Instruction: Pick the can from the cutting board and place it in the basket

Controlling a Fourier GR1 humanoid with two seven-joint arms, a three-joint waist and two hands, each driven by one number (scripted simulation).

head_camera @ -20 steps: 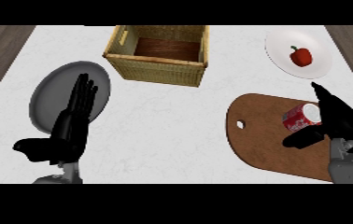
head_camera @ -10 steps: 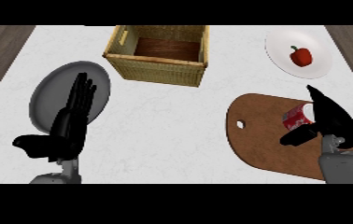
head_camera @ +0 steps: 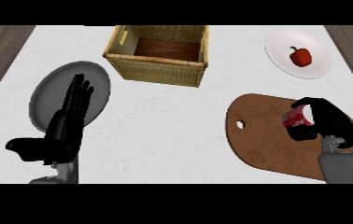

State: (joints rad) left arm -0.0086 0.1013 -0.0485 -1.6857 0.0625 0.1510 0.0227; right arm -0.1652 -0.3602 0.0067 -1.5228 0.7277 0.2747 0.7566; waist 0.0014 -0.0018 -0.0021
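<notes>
On the right side of the counter [head_camera: 172,125], a brown cutting board [head_camera: 265,134] is seen lying flat, with a small hole near its left edge. A red can [head_camera: 298,117] is found on the board's right part, standing upright. The right hand [head_camera: 325,120] is curled round the can, fingers over its top and thumb beneath, so that part of the can is hidden. A woven basket [head_camera: 157,69] is noted at the far middle of the counter, well apart from the board. A white plate [head_camera: 279,55] bearing a red pepper [head_camera: 300,56] is recorded at the far right. At the left, the left hand [head_camera: 66,125] is held open with straight fingers, overlapping a grey plate [head_camera: 100,80]; nothing is held by it.
</notes>
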